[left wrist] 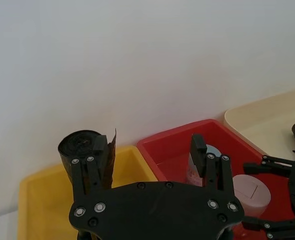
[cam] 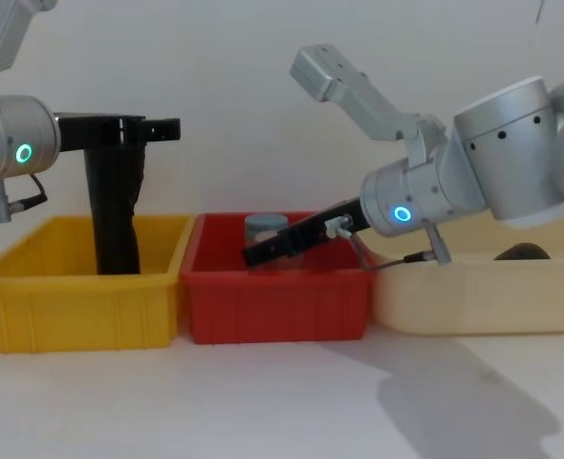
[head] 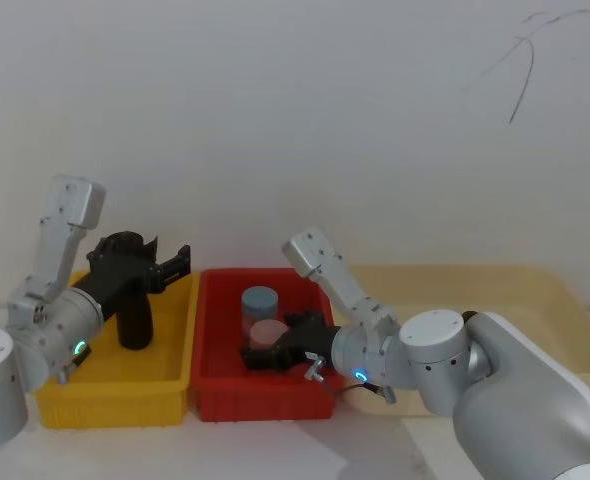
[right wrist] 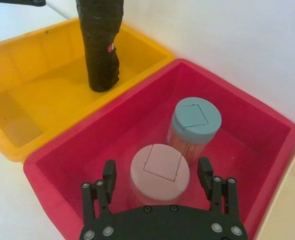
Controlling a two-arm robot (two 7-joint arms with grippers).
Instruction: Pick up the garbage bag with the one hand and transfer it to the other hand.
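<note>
garbage bag (cam: 115, 215) upright, yellow bin (cam: 33, 306)

Head view looks down from above; chest view side-on, low; 2 wrist views close. All share red bin (head: 220, 385).

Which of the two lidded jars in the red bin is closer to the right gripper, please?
The pink-lidded jar: it sits just ahead of the right gripper, between its open fingers, while the blue-lidded jar stands farther back.
</note>
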